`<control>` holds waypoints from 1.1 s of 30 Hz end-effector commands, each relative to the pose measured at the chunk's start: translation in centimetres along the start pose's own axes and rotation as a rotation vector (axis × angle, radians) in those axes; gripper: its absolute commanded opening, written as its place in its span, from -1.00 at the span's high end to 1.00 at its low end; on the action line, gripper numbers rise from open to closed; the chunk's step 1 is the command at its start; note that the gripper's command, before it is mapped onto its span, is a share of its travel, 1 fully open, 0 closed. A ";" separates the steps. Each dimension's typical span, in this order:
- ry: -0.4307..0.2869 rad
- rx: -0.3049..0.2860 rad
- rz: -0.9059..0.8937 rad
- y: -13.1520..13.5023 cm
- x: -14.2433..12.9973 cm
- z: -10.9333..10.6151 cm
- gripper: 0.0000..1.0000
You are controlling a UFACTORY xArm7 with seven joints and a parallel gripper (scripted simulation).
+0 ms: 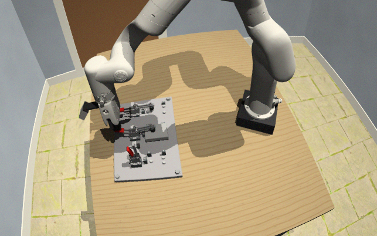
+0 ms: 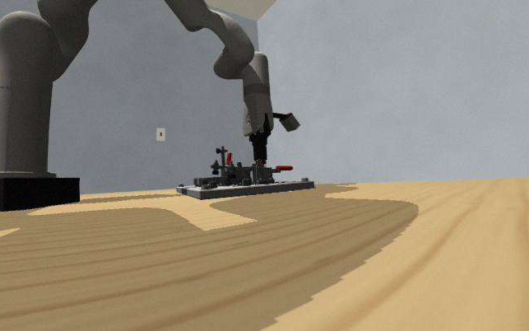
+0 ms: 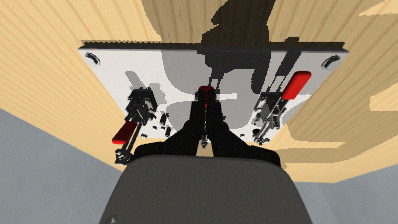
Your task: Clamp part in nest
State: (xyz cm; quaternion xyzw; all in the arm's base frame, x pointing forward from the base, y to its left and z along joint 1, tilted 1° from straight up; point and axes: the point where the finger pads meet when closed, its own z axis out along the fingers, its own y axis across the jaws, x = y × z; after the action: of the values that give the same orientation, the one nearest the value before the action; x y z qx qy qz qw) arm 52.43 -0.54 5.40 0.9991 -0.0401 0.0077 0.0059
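Note:
The grey part [image 1: 157, 138] lies in the middle nest of the fixture plate [image 1: 152, 174] [image 3: 110, 75], beneath the middle clamp's bar. Whether it touches its blocks is too small to tell. The middle clamp's red handle [image 1: 121, 130] is low and points away from the robot base. My gripper [image 1: 115, 128] [image 2: 260, 159] [image 3: 206, 99] is shut and holds nothing; its fingertips are right at this handle, on or just above it. Contact and locking cannot be told. In the wrist view the fingers hide most of the middle clamp.
The near clamp stands open, its red handle [image 1: 129, 151] [image 2: 229, 158] [image 3: 124, 132] raised and its bar up. The far clamp's red handle [image 1: 121, 110] [image 2: 284, 168] [image 3: 297, 85] is down, its bar low. These two clamps flank my gripper. Bolts [image 1: 177, 172] stand at the plate's corners.

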 end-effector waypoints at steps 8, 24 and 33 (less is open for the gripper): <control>0.005 0.000 0.000 0.0 0.2 -0.1 1.00; 0.005 0.000 0.000 0.0 0.2 0.0 1.00; 0.005 0.000 0.000 0.0 0.2 0.2 1.00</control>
State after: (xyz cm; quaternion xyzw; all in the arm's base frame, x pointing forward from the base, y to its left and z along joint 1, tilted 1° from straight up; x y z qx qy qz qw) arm 52.43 -0.55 5.08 0.9991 -0.0401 0.0077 0.0059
